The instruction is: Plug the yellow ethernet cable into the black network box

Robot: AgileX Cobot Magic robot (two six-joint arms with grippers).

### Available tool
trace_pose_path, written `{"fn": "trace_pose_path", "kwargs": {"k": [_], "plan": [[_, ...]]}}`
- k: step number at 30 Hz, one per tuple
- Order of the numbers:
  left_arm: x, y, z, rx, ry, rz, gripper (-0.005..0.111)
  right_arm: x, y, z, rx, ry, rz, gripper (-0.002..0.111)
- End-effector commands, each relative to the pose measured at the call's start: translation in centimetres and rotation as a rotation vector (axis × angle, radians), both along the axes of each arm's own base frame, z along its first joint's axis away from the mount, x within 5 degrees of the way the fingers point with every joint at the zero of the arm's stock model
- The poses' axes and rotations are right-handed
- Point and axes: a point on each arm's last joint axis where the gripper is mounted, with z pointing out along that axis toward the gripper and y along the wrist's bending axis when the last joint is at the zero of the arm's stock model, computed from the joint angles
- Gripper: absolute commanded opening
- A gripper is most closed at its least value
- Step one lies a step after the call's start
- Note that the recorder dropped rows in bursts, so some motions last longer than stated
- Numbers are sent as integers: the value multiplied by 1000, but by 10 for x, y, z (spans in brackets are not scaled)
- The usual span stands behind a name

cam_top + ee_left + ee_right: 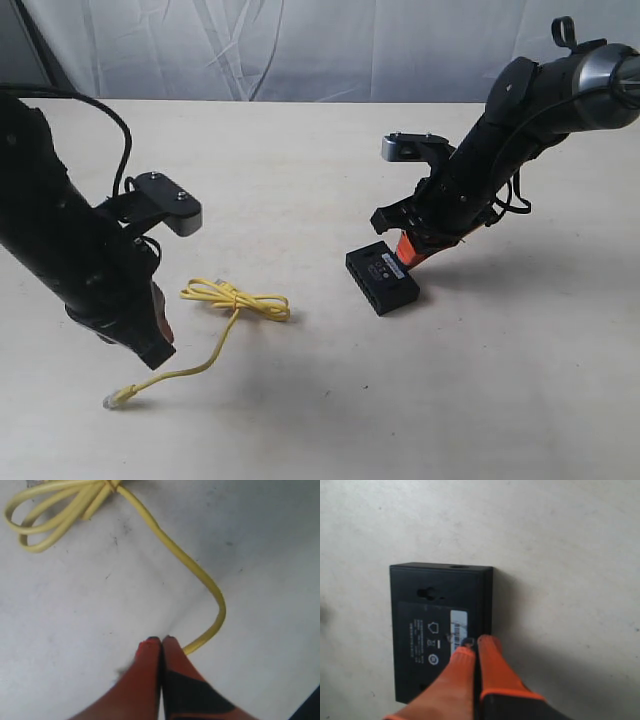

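On the black network box (420,605) I saw a pale sticker (460,620) with a barcode (458,629). Beside it were a house sign (433,627) and tiny words (415,640) I could not read.

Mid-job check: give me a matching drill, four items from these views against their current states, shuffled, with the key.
Things:
1. yellow ethernet cable
2. black network box
3. left gripper
4. right gripper

States:
A. shut, tips on the labelled black top
B. flat on the table, nothing plugged in
C. shut, tips beside a yellow bend
D. partly looped, clear plug lying free

Pairs: 1-D, 2-B, 3-C, 4-A
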Motion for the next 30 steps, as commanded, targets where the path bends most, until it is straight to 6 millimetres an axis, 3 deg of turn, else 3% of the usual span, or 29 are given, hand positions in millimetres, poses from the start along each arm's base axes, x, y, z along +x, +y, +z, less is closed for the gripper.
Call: {"fn": "trace_pose_path", "kwargs": {"k": [1, 10, 18, 21, 26, 30], "plan": [[-1, 0, 3, 12, 6, -16, 5, 0, -2, -1, -16, -6, 14, -1], [-10, 2, -18, 5, -27, -277, 34, 0, -2, -1, -16, -6, 14, -1], [-19, 4, -31, -36, -80, -427, 38, 0, -2, -1, -16, -6, 14, -1], [-14, 6, -34, -6, -158, -427, 32, 0, -2, -1, -16, -6, 14, -1], [-2, 9, -34, 65, -301, -470, 3, 0, -2, -1, -16, -6, 14, -1], [4, 10, -33, 101, -373, -501, 0, 0, -2, -1, -16, -6, 14, -1]]}}
